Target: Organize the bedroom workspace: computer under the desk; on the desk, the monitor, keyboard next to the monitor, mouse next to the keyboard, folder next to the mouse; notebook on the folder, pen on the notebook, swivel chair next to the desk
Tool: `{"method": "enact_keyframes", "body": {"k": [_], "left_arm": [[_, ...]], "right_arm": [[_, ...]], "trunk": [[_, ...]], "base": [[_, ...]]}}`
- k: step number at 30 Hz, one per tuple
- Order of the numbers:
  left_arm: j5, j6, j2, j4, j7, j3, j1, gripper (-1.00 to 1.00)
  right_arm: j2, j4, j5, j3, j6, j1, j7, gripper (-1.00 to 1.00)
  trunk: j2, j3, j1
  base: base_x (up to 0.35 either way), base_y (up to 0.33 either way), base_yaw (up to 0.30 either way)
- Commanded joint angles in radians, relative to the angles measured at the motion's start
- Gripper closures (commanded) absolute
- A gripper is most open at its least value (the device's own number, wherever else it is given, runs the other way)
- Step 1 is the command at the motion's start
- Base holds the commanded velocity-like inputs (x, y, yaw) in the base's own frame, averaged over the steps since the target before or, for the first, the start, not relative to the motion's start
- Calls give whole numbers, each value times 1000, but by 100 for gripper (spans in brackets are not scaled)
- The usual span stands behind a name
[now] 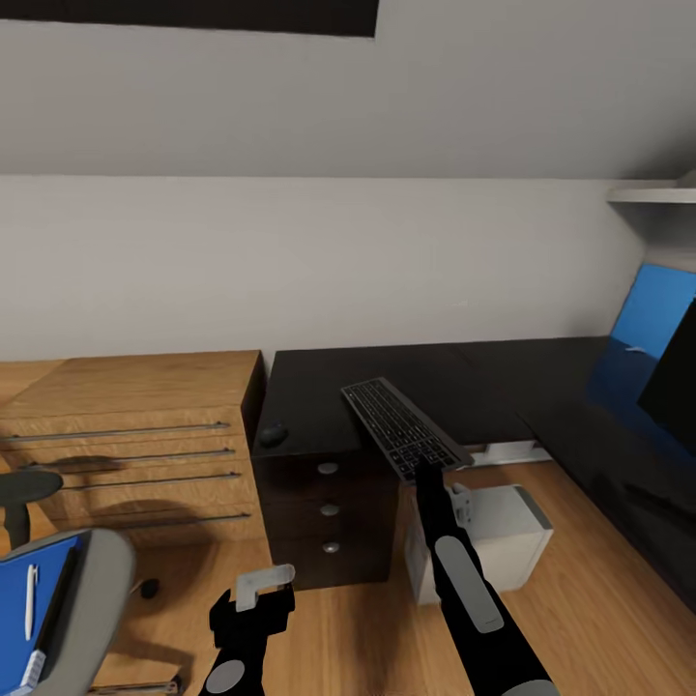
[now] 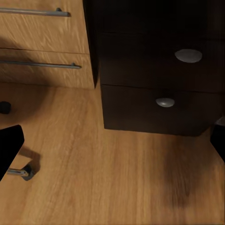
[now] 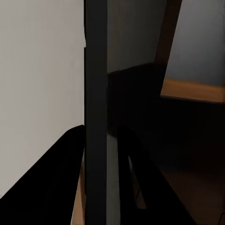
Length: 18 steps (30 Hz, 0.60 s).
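My right gripper [image 1: 426, 471] is shut on the near end of the black keyboard [image 1: 398, 422], which slants over the black desk [image 1: 503, 382]; edge-on, the keyboard [image 3: 96, 112] runs between its dark fingers [image 3: 136, 173]. The mouse [image 1: 274, 434] lies on the desk's left end. At the right edge stands the monitor [image 1: 674, 382]. The grey computer [image 1: 498, 536] sits on the floor under the desk. At lower left the swivel chair [image 1: 104, 580] carries the blue folder [image 1: 14, 604] with the white pen [image 1: 31, 599] on it; the notebook is out of view. My left gripper [image 1: 259, 587] hangs open above the floor.
The black drawer unit [image 1: 329, 517] [image 2: 159, 79] stands under the desk's left end, against an oak dresser [image 1: 126, 435] with long metal handles. A blue panel [image 1: 655, 307] backs the desk at the right. Light wood floor [image 2: 117, 187] lies in front, with a chair caster [image 2: 22, 172] nearby.
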Motion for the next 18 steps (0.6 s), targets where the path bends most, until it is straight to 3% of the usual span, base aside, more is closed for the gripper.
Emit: {"method": "enact_keyframes", "body": {"k": [1,6,18], "left_arm": [[7,3,0,-2,8,-1,-1,-100],[6,3,0,-3,10,-1,-1,-100],[7,3,0,-5,11,-3,-1,-100]], "right_arm": [[-1,2,-20,1,-8,0,-10,100],[-1,5,-21,0,-8,0,-10,100],[-3,3,-29,1,-2,0,-7,100]], "trunk": [[0,-2,0],[0,-6,0],[0,-6,0]], "base": [[5,0,-184],[64,40,-129],[35,22,-3]]}}
